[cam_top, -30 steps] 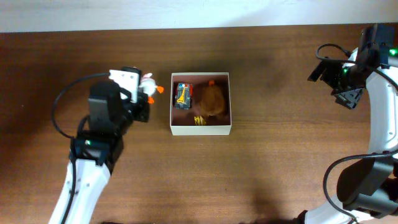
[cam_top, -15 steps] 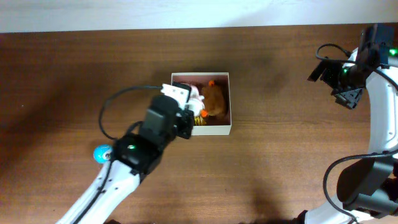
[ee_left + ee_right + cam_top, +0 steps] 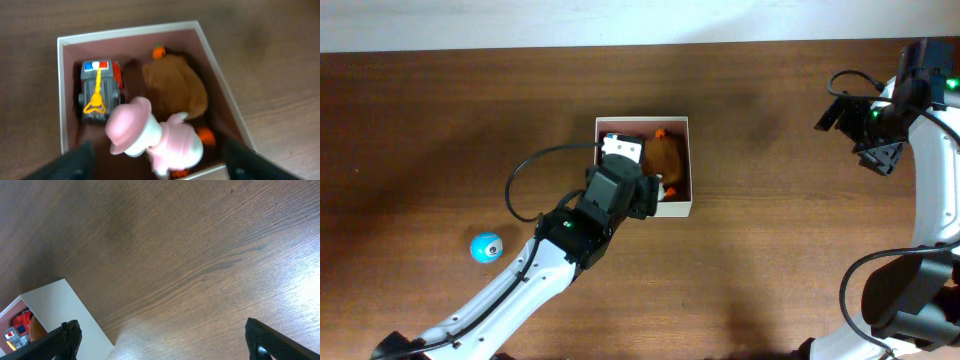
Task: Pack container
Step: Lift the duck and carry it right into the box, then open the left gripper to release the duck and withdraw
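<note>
So, box [image 3: 678,209]: it sits in the middle of the table [image 3: 770,280], right under the left gripper [image 3: 159,150].
Left gripper: its jaws are wide open and hold nothing. The pink toy [image 3: 155,137] lies between them, inside the box.
Right gripper [image 3: 162,325]: it is wide open too, with nothing in it, far off to the side.
Inside: a toy car [image 3: 100,92] and a brown toy [image 3: 172,90] fill most of the floor.
Pink toy risk: it seems to lie partly on the others, so it may tip or stick up.
Lift risk: a finger could catch the pink toy or bump the thin wall and drag the box.
Ball [image 3: 486,246]: it is round and could roll away when grabbed.
</note>
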